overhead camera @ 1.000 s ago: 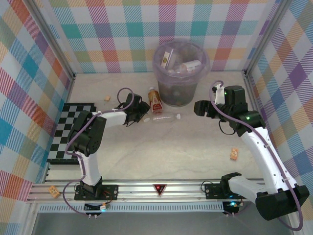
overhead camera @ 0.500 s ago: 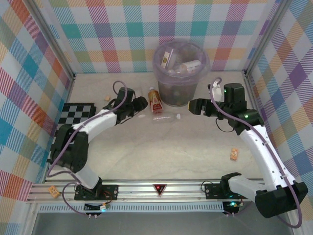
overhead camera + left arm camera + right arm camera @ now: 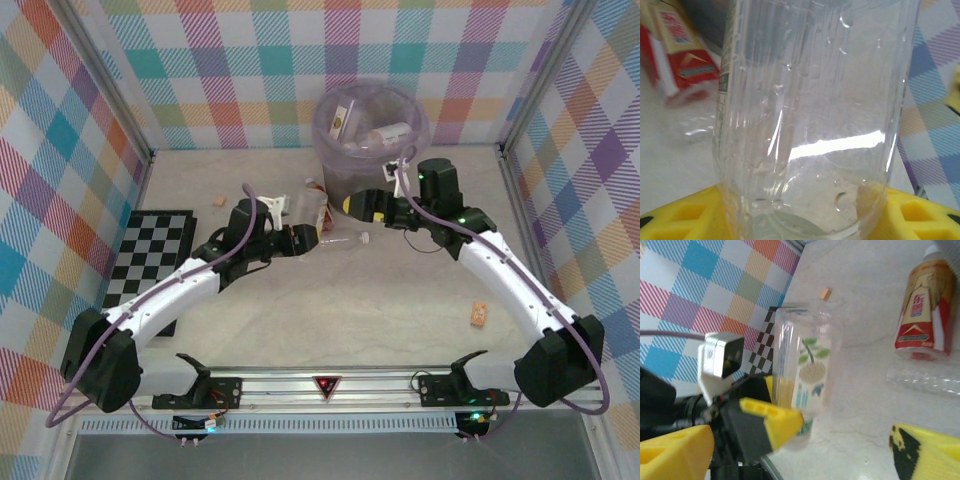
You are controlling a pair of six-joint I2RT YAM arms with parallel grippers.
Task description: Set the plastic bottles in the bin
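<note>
My left gripper (image 3: 302, 238) is clamped on a clear leaf-labelled bottle (image 3: 807, 375), which stands roughly upright near the middle of the top view. The bin (image 3: 415, 135) lies up and to the right of it. My right gripper (image 3: 358, 205) sits between them, nearer the bin, with its jaws wide apart and empty. I judge a handover or a lift over the rim comes next.

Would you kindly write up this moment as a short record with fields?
left hand: shut on a clear bottle with a leaf label
right hand: open, holding nothing, near the bin
inside the bin: several bottles
on the table: a red-labelled bottle and a second clear bottle, both lying near the bin
left to do: three bottles not yet in the bin, counting the held one
</note>
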